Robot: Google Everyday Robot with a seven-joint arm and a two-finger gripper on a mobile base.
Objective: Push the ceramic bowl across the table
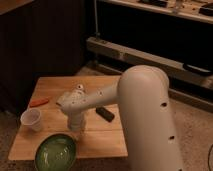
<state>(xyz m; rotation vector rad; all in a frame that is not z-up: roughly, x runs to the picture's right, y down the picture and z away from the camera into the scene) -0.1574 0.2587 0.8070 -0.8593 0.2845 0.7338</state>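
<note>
With the gripper (pixel 75 126), whose opening I cannot tell, poised at the ceramic bowl's (pixel 56 152) one o'clock, lower behind its rim and push steadily across the worktop (pixel 100 137).

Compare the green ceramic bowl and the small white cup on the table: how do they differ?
The ceramic bowl is green, glossy, wide and shallow; the cup is white, narrow and taller for its width. The bowl overhangs the near edge of the table; the cup stands at the left edge. The gripper hangs just behind the bowl, farther from the cup. Both are upright and open-topped.
</note>
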